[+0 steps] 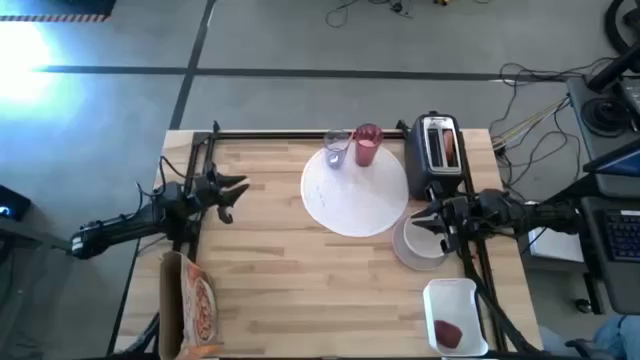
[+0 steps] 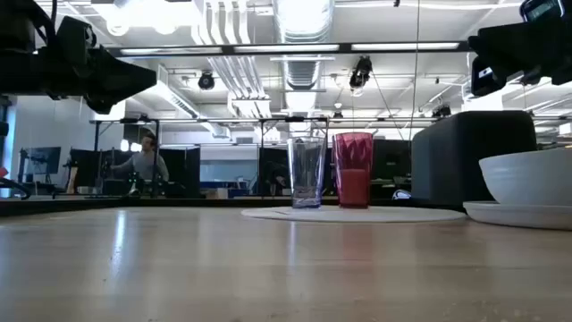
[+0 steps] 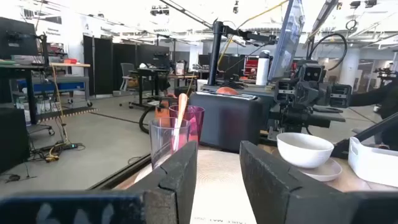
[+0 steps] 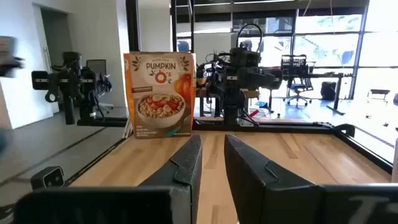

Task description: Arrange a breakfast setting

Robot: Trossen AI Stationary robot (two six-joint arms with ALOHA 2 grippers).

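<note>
the left gripper hangs over bare table with its jaws a little apart on nothing, the big white placemat well off ahead of them with the pink cup and a clear glass at its far edge. the right gripper hovers at the bowl, jaws narrowly parted and empty. the toaster holds bread; another slice lies in the tray, behind those jaws.

- You're working in an open-plan lab or workshop, not a home; the concrete floor has loose cables trailing across it
- Exposed ducts and strip lights run overhead
- Beyond the table you can see office chairs, dark partitions and other rigs
</note>
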